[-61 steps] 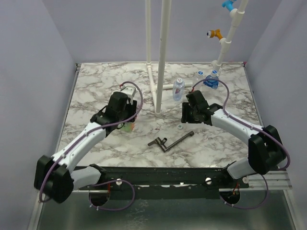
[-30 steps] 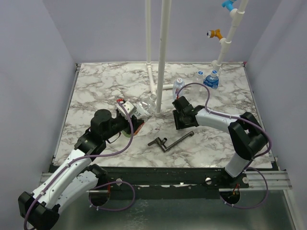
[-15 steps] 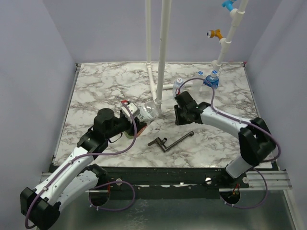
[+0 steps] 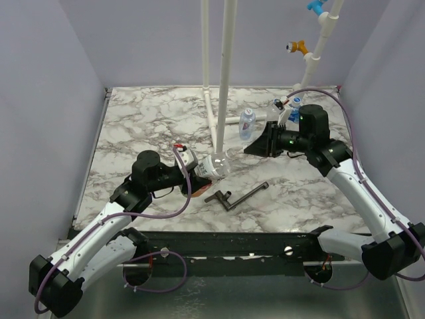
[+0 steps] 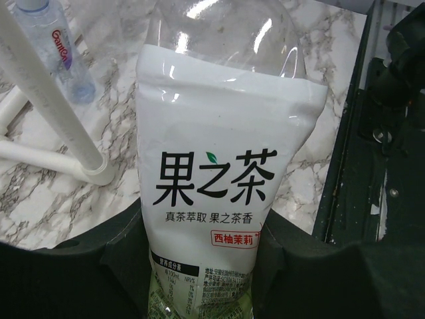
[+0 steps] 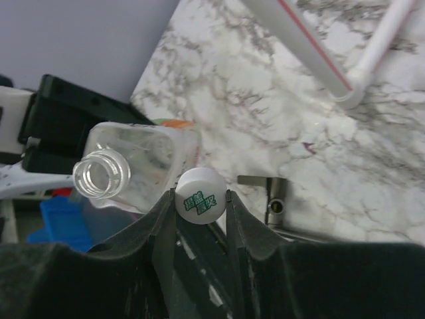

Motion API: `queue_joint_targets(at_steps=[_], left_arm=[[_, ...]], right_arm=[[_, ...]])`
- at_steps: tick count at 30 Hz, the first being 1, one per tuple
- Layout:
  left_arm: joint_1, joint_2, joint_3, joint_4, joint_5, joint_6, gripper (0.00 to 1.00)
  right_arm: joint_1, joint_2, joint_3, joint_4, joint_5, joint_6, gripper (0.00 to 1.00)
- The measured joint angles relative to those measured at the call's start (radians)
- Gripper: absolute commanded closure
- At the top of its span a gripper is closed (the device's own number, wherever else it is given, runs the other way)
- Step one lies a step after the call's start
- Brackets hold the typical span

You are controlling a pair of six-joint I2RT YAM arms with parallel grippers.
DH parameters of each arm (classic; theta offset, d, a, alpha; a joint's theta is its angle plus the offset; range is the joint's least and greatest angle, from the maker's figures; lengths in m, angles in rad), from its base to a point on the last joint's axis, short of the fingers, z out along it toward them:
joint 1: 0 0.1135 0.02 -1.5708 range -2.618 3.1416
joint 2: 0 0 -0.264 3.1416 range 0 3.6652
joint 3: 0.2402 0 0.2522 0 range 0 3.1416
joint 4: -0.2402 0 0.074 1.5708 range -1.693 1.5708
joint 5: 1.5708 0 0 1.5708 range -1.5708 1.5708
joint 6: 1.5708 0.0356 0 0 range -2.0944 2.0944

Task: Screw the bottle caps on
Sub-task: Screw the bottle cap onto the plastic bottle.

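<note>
Alignment before rotation: best to bring the small round white plastic cap with green print [image 6: 201, 203] square over the open threaded mouth of the clear plastic bottle with the white printed label [image 6: 146, 154]. Axes in line first, then a light seating, turning only once the threads catch; cross-threading is the likely fault otherwise. Steady counter-hold needed from the left pincer [image 4: 194, 171], clenched round the labelled body of that bottle, apparently raised off the marble bench [image 4: 133, 119], neck tilted toward the right. Right pincer [image 4: 251, 149] grasping the cap by its rim between both fingers, printed top showing to the wrist camera. Bottle mouth left of the cap and a little nearer — close, not touching. Black T-shaped metal tool [image 4: 236, 195] flat on the bench, nearer than both pincers.
</note>
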Motion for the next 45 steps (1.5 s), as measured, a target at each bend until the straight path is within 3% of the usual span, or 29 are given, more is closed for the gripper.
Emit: queue_joint_targets(at_steps=[6,14,45], left_arm=[[-0.006,-0.016,-0.003,0.021,0.068,0.0,1.0],[-0.008,-0.042,-0.018,0.028,0.095,-0.005,1.0],[-0.032,0.051,-0.018,0.049,0.114,-0.012,1.0]], right_arm=[[-0.001,0.0,0.0,0.045,-0.23,0.069,0.8],[-0.001,0.004,0.0,0.123,-0.383,0.146,0.8],[0.004,0.051,0.052,-0.004,-0.372,0.05,0.8]])
